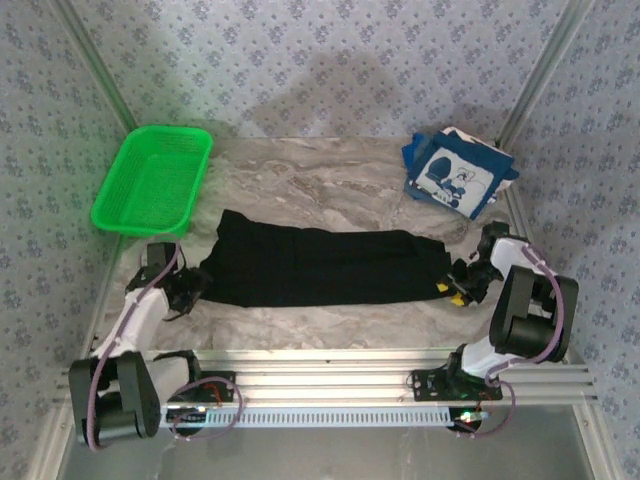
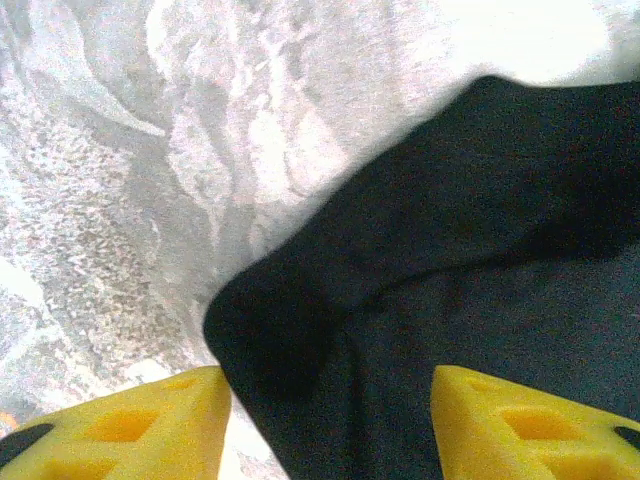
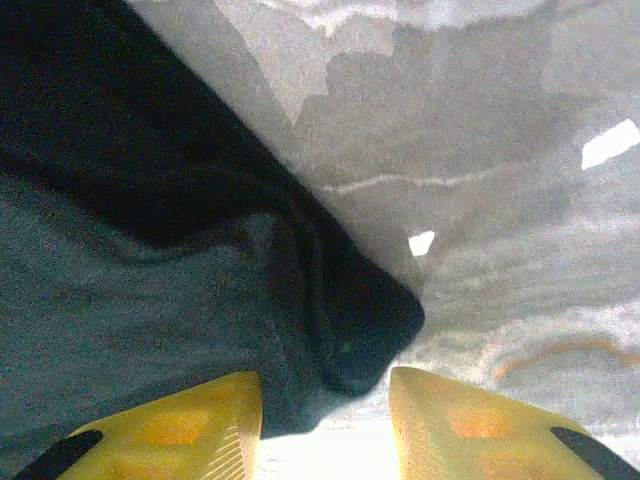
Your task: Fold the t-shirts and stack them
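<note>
A black t-shirt (image 1: 320, 265) lies across the middle of the table as a long folded strip. Its left corner (image 2: 290, 320) sits between the yellow fingertips (image 2: 130, 425) of my left gripper (image 2: 330, 430), whose jaws stand apart and touch no cloth. In the top view that left gripper (image 1: 190, 290) is at the strip's left end. My right gripper (image 1: 455, 285) is at the right end, also open. The shirt's right corner (image 3: 360, 320) lies loose between its fingertips (image 3: 480, 420). A navy t-shirt (image 1: 458, 172) with white cartoon print rests folded at the back right.
A green plastic basket (image 1: 152, 180) stands at the back left, close to the black shirt's far left corner. Bare marble tabletop (image 1: 320, 185) stretches behind the strip. Metal frame posts rise at both back corners and a rail runs along the near edge.
</note>
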`<move>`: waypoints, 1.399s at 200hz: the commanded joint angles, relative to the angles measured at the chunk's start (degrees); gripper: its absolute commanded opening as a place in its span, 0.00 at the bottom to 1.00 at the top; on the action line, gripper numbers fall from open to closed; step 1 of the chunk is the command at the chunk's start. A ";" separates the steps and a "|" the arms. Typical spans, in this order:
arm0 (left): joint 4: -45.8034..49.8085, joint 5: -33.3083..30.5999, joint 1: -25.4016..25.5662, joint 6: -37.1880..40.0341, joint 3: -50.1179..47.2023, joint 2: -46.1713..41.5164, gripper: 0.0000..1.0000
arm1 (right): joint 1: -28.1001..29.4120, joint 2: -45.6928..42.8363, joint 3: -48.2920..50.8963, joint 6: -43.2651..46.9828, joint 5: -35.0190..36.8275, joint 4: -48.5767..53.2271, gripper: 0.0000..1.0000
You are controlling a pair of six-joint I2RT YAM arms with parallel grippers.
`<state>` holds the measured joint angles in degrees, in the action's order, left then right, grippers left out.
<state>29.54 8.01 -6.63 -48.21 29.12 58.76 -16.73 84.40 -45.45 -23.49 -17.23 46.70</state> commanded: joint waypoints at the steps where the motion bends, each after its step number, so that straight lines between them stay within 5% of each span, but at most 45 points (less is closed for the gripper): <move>1: 4.56 -0.92 1.26 -0.79 6.36 -3.74 0.59 | 0.58 -5.85 -1.31 -3.49 1.02 5.16 0.45; 44: 4.71 -3.52 14.90 -2.54 17.77 -0.80 0.61 | 2.22 -12.06 -9.76 -6.24 -0.41 3.97 0.49; 85: -2.92 -3.54 30.28 -3.14 23.84 10.72 0.60 | 14.00 3.44 -23.35 -1.34 -2.49 2.63 0.20; 125: -10.84 -2.12 39.20 -7.14 22.70 17.92 0.58 | 22.66 18.19 -31.40 -3.31 1.59 1.96 0.12; 177: -17.32 -2.85 40.92 -12.95 12.40 19.45 0.56 | 25.34 27.06 -32.90 -2.75 8.70 3.75 0.11; 243: -17.00 -5.08 40.35 -13.47 7.15 22.77 0.55 | 22.29 31.21 -38.02 -0.59 23.73 5.99 0.13; 280: -16.64 -5.46 39.28 -13.41 5.58 23.60 0.54 | 19.38 32.59 -41.38 1.00 26.32 6.24 0.18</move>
<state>11.57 4.45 33.65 -61.17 36.53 80.95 4.51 115.50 -83.99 -24.16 3.75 50.59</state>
